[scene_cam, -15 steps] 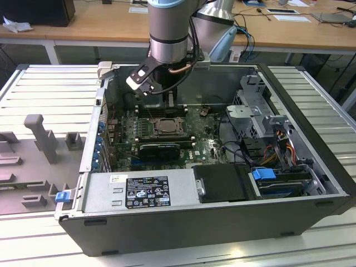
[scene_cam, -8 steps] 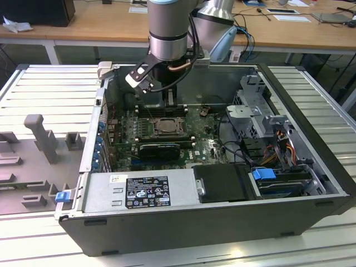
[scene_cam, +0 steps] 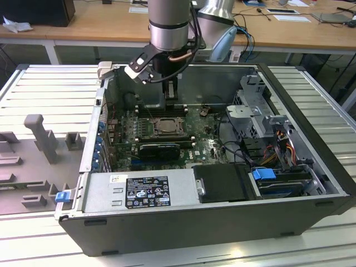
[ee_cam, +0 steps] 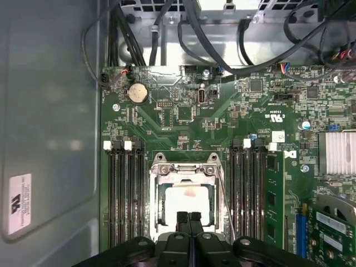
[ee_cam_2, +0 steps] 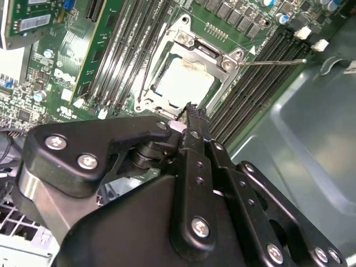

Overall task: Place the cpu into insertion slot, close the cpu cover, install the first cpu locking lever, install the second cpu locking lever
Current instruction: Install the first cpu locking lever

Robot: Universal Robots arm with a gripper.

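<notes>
The cpu [ee_cam: 185, 201] lies in the insertion slot [ee_cam: 153, 225], its pale silver top [ee_cam_2: 183, 83] showing in both wrist views. The shiny cpu cover [ee_cam: 184, 169] lies down around it as a frame [ee_cam_2: 222, 58]. A thin wire locking lever [ee_cam_2: 273, 62] sticks out from one corner of the socket over the black memory slots; a second lever [ee_cam: 223, 192] runs along the socket's side. My gripper [ee_cam: 189, 218] hangs just above the socket's edge, black fingertips [ee_cam_2: 192, 111] pressed together with nothing seen between them. In the exterior view the gripper [scene_cam: 171, 95] stands over the socket [scene_cam: 165, 127].
The green board [ee_cam: 183, 122] sits inside an open computer case [scene_cam: 311, 161]. Long black memory slots [ee_cam: 125, 194] flank the socket on both sides. Black cables [ee_cam: 183, 33] hang over the board's far end. A heatsink [ee_cam: 336, 153], a power supply [scene_cam: 144, 192] and a drive cage [scene_cam: 261, 111] stand nearby.
</notes>
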